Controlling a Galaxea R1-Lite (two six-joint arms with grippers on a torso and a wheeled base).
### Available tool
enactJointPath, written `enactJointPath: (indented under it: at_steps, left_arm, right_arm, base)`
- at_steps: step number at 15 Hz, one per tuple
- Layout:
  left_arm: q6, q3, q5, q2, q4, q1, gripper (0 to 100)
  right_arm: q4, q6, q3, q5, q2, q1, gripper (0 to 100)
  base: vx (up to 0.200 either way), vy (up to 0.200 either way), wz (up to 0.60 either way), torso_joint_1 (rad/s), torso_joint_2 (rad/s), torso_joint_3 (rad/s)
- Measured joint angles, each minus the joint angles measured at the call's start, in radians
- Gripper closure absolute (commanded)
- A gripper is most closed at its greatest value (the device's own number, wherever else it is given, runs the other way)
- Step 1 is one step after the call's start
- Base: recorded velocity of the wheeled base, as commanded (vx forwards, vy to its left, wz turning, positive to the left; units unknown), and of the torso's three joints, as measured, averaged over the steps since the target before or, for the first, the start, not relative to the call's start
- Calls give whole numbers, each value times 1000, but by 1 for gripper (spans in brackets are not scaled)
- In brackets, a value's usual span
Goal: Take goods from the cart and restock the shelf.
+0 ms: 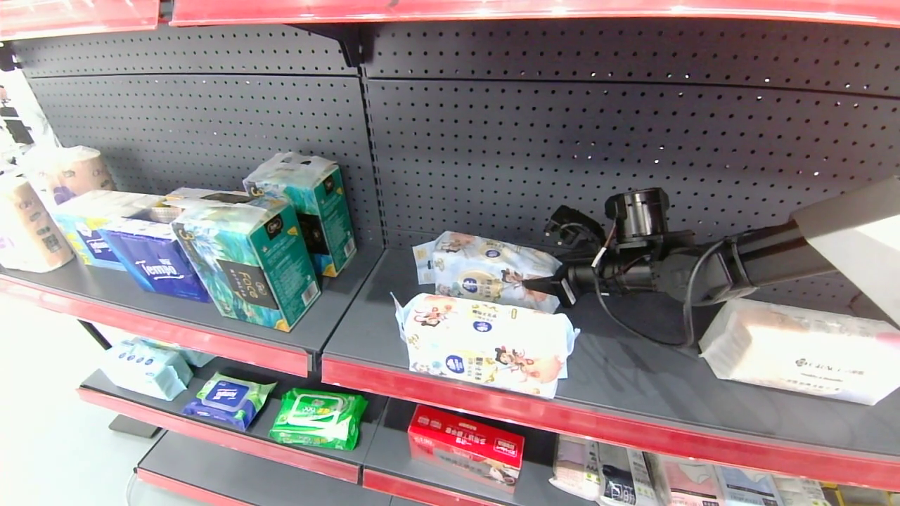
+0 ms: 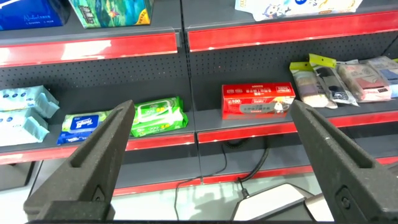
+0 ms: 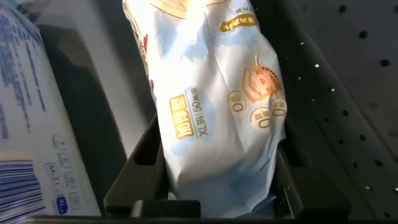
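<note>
Two white printed soft packs lie on the dark shelf board (image 1: 633,372). The rear pack (image 1: 492,267) (image 3: 217,106) lies near the pegboard back wall, and my right gripper (image 1: 555,284) (image 3: 214,186) is shut on its end, one finger on each side. Directly in front of it, at the shelf's red front edge, rests the other pack (image 1: 485,344), whose side appears in the right wrist view (image 3: 31,124). My left gripper (image 2: 211,168) hangs open and holds nothing, low down, facing the lower shelves.
Green and blue tissue boxes (image 1: 246,260) fill the shelf's left half. A white wrapped pack (image 1: 794,351) lies at the right. On the lower shelf sit green wipes (image 2: 158,117), a red box (image 2: 258,99) and several small packs (image 2: 348,78). Cables trail on the floor.
</note>
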Motion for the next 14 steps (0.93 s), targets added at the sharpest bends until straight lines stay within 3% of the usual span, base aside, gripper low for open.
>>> enactJointPath:
  at_steps: [14]
  left_arm:
    - [-2, 0, 0, 0, 0, -1, 0]
  right_arm:
    - [3, -35, 39, 55, -5, -15, 100]
  base:
    - [0, 0, 0, 0, 0, 0]
